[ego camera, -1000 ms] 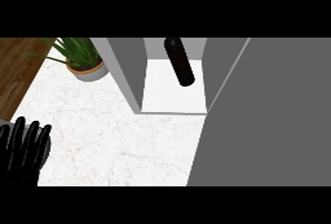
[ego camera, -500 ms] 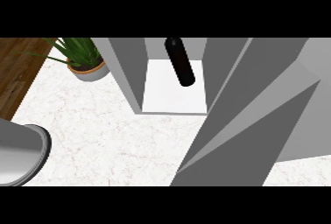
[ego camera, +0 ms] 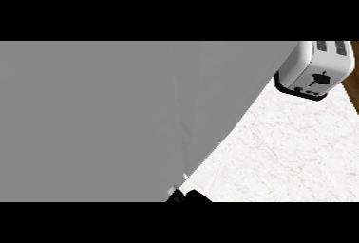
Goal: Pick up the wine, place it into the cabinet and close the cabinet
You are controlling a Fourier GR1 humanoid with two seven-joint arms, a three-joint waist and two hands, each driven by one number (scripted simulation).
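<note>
The wine cannot be seen anywhere in the head view, so its place cannot be told from here. What fills the view instead is a broad, plain grey surface (ego camera: 105,118) that spreads from the left edge across the top and narrows toward the lower middle; it looks like a cabinet panel, but whether it is a door or a side wall is not clear. Its right edge runs in a slant from the upper right down to the lower centre, and it hides everything behind it. A faint vertical crease shows in the grey, somewhat right of the middle.

At the bottom edge, just below the tip of the grey surface, a small black shape (ego camera: 188,196) pokes into view; it may be part of a hand, yet too little shows to say which one or how its fingers stand.

To the right lies the white marbled bench (ego camera: 280,156), bare where it shows. In the upper right corner stands a white toaster (ego camera: 316,66) with a black base, cut off by the view's top edge, bearing a small dark lever or mark on its side. No writing can be read
</note>
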